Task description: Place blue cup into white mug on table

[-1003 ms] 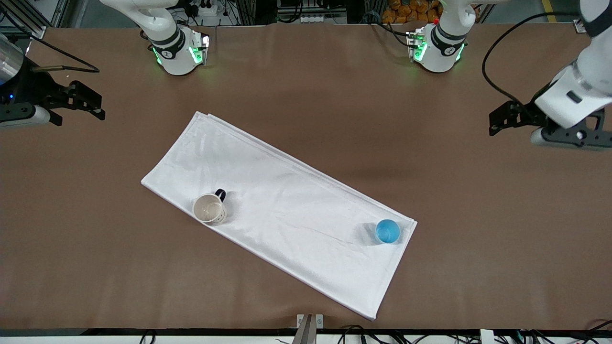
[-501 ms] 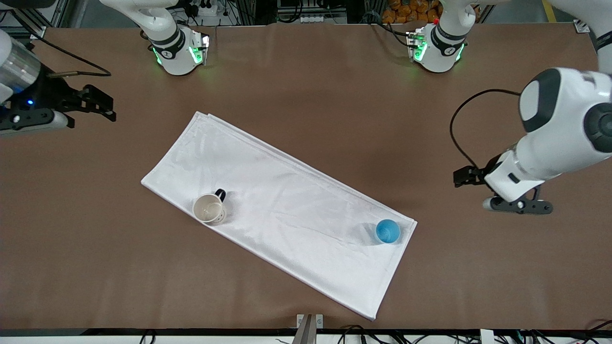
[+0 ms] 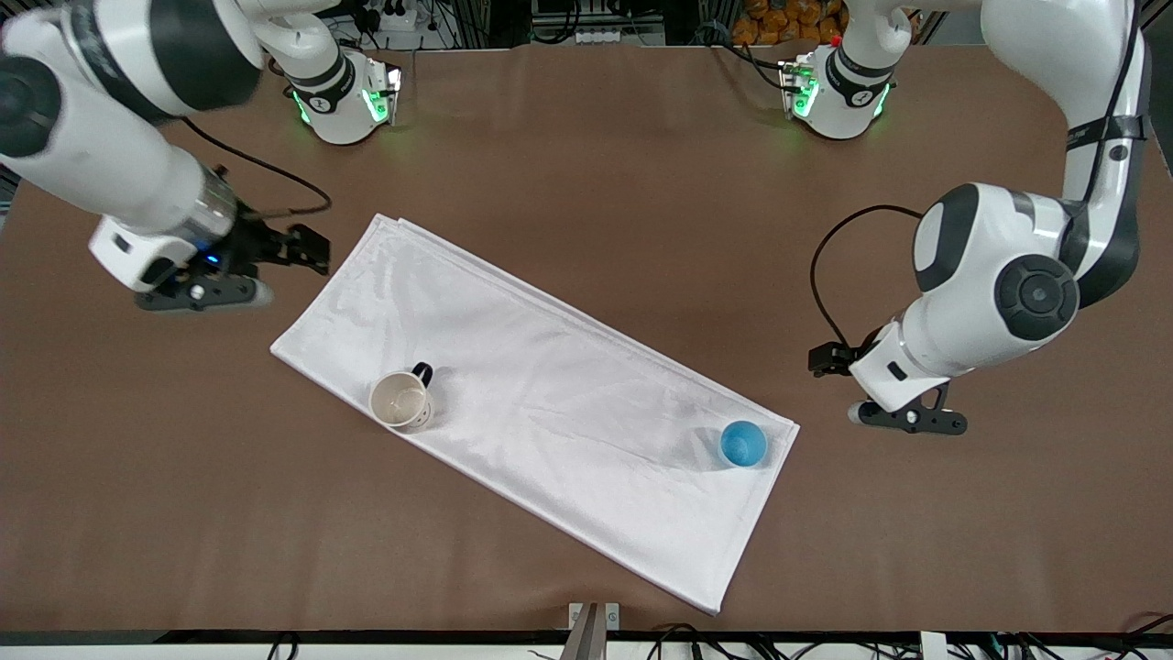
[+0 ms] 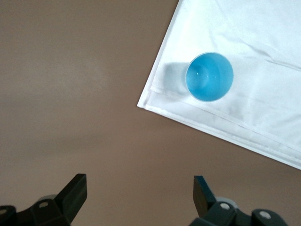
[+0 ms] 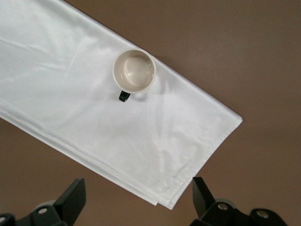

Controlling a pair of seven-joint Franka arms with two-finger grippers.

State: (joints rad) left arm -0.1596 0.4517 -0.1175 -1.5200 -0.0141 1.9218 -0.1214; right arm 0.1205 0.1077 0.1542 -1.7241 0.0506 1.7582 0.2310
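Note:
The blue cup (image 3: 742, 444) stands upright on a white cloth (image 3: 550, 403), near the cloth's corner at the left arm's end; it also shows in the left wrist view (image 4: 209, 76). The white mug (image 3: 400, 400) stands upright and empty on the same cloth toward the right arm's end, with its black handle turned toward the robots; it shows in the right wrist view (image 5: 134, 70). My left gripper (image 3: 827, 359) is open and empty over bare table (image 3: 586, 137) beside the cup's corner (image 4: 138, 193). My right gripper (image 3: 307, 247) is open and empty over the cloth's edge (image 5: 136, 195).
The white cloth lies slantwise across the middle of the brown table. Both arm bases (image 3: 344, 92) (image 3: 838, 87) stand at the table's edge farthest from the front camera. A small metal bracket (image 3: 593, 619) sits at the nearest edge.
Both arms have swung in from the table's ends toward the cloth. The left gripper now hangs beside the blue cup's corner, the right gripper at the cloth's edge. Cup and mug have not moved.

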